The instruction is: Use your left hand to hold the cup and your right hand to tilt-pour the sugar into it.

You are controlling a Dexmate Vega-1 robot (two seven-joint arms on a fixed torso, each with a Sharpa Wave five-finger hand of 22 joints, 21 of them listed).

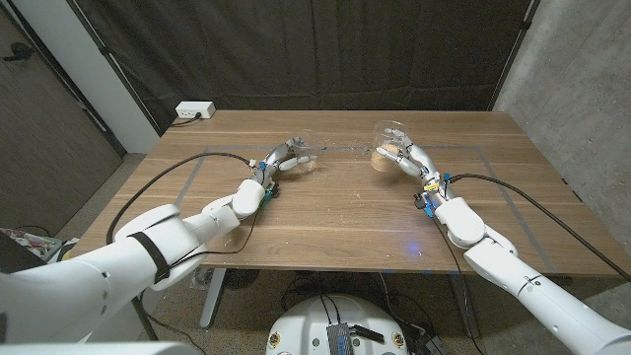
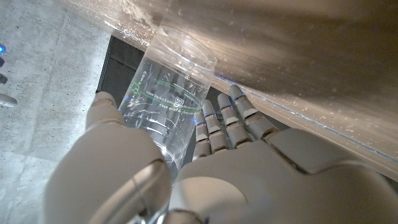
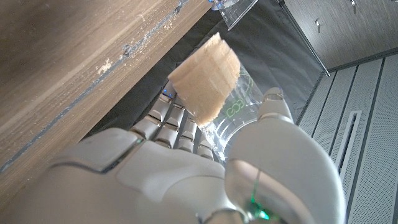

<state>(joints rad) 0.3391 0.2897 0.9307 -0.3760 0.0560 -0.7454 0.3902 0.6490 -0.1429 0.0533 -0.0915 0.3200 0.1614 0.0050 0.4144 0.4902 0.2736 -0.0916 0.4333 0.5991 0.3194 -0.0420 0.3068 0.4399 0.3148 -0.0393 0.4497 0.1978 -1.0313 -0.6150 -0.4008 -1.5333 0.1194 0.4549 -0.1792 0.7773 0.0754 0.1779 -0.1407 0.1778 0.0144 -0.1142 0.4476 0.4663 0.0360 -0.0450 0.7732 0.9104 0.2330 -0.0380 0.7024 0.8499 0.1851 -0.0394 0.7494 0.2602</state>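
The empty cup (image 1: pixel 304 154) is being reached for by the left robot hand (image 1: pixel 280 159) on the surface (image 1: pixel 335 212). The sugar cup (image 1: pixel 387 148), well apart, is gripped by the right robot hand (image 1: pixel 409 158). It should be carried over and tilted slowly.

- A wooden table (image 1: pixel 335 212) fills the middle of the frame, with thin taped lines (image 1: pixel 498 182) marking a rectangle on its top.
- Behind it, across the top, hangs a dark curtain (image 1: pixel 325 49).
- At upper right stands a grey concrete wall (image 1: pixel 582 89).
- At the table's upper left corner sits a white box (image 1: pixel 194 110), possibly a power strip.
- A grey floor (image 1: pixel 99 197) shows at left.
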